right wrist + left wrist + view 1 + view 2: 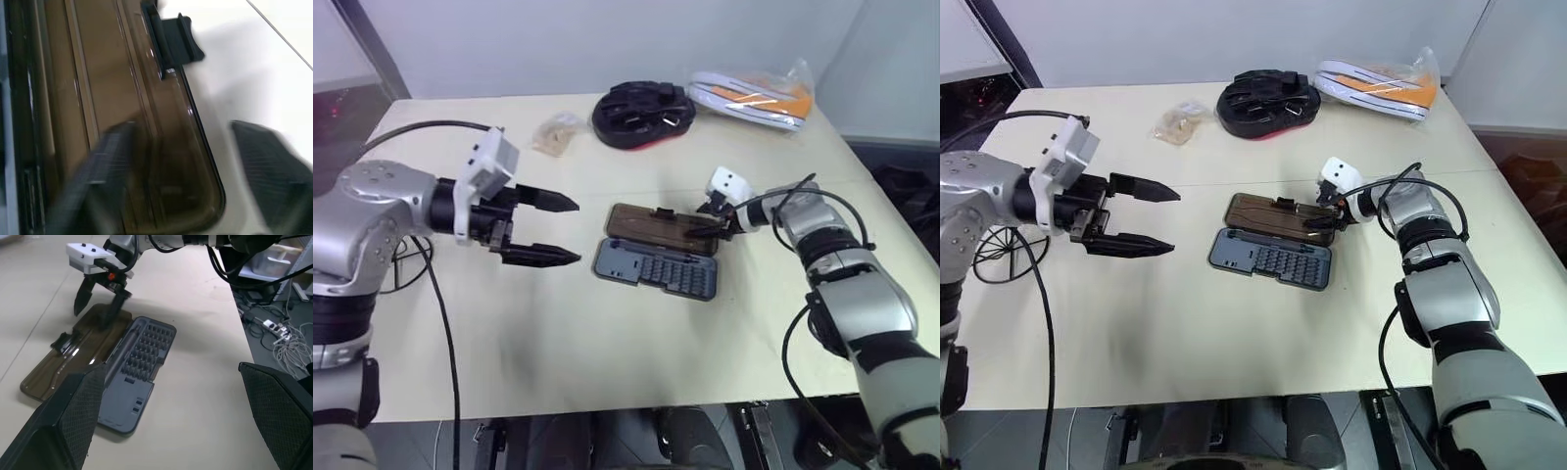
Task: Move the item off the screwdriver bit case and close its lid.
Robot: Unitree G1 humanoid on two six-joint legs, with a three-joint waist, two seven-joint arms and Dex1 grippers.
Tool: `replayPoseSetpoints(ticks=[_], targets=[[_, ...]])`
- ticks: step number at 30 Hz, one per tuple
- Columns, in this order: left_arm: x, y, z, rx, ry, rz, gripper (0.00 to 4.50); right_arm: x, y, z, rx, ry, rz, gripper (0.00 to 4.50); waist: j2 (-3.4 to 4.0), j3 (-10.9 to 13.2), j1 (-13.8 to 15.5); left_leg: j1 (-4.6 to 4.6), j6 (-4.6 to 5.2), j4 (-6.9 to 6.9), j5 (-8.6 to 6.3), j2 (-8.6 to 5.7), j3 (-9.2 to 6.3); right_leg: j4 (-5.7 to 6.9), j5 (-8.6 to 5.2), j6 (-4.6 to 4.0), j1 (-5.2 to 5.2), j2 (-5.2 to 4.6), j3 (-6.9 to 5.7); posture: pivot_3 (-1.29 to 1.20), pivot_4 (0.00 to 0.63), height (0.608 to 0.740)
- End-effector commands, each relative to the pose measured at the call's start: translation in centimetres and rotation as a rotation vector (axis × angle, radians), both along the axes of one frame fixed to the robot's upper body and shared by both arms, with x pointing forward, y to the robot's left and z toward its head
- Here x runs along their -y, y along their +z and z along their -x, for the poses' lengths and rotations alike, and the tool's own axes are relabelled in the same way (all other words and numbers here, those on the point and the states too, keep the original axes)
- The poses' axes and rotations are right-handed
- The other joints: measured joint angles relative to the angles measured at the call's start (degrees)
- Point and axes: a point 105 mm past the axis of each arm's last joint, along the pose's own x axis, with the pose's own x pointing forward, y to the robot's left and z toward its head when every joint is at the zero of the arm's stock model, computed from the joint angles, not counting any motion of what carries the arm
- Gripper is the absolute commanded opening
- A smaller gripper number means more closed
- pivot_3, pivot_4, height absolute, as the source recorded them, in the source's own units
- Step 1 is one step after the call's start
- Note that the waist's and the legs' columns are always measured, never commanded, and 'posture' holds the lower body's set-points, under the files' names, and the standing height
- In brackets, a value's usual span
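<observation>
Open bit case [656, 266] at mid-desk [607, 343], brown lid [661, 228] laid flat behind it. The right wrist view shows the latch tab [176, 39]. Right pincer [95, 306], fingers apart, straddles the lid's edge, gripping nothing. Left pincer [558, 230] hovers wide open, empty, nearby. Black bundle [641, 113] and bag [754, 96] lie beyond.
</observation>
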Motion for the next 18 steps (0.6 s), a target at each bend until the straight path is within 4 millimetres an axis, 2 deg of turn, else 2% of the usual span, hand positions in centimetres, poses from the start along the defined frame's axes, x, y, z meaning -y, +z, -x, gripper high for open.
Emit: replayPoseSetpoints(ticks=[1, 2, 13, 16, 18], targets=[[0.0, 1.1, 0.4, 0.042, 0.004, 0.016, 4.50, -0.2, 0.1, 0.0, 0.032, 0.037, 0.021, 1.15, 0.00, 0.00, -0.28, 0.00, -0.01, 0.01, 0.00, 0.00, 0.00, 0.04, 0.00, 0.00, 0.00, 0.01, 0.00, 0.00, 0.150, 0.740], [-0.1, 1.0, 0.4, 0.041, 0.005, 0.016, 4.50, -0.3, 0.0, 0.1, 0.040, 0.053, 0.025, 0.74, 0.00, 0.00, -0.33, 0.01, -0.02, 0.03, 0.01, 0.00, -0.01, 0.05, 0.00, 0.00, 0.00, 0.03, 0.00, 0.00, 0.150, 0.740], [-0.3, 1.0, 0.2, 0.034, 0.014, 0.009, 4.50, -1.2, -1.3, 0.6, 0.061, 0.119, 0.040, 0.74, 0.00, 0.00, -0.53, 0.04, -0.02, 0.04, 0.01, 0.00, -0.01, 0.08, 0.00, 0.00, 0.00, 0.09, 0.00, 0.00, 0.150, 0.740], [-0.3, 1.0, 0.1, 0.035, 0.015, 0.007, 4.50, -1.3, -1.1, 0.4, 0.059, 0.092, 0.021, 0.02, -0.02, -0.01, -0.55, 0.05, -0.02, 0.04, 0.01, 0.00, -0.01, 0.08, 0.00, 0.00, 0.00, 0.12, 0.00, 0.00, 0.150, 0.740], [-0.3, 1.0, 0.1, 0.037, 0.015, 0.007, 4.50, -1.3, -1.1, 0.4, 0.066, 0.096, 0.033, 0.02, -0.07, -0.04, -0.66, 0.10, -0.02, 0.04, 0.01, 0.02, 0.00, 0.08, 0.00, -0.01, 0.05, 0.16, 0.01, 0.00, 0.150, 0.740]])
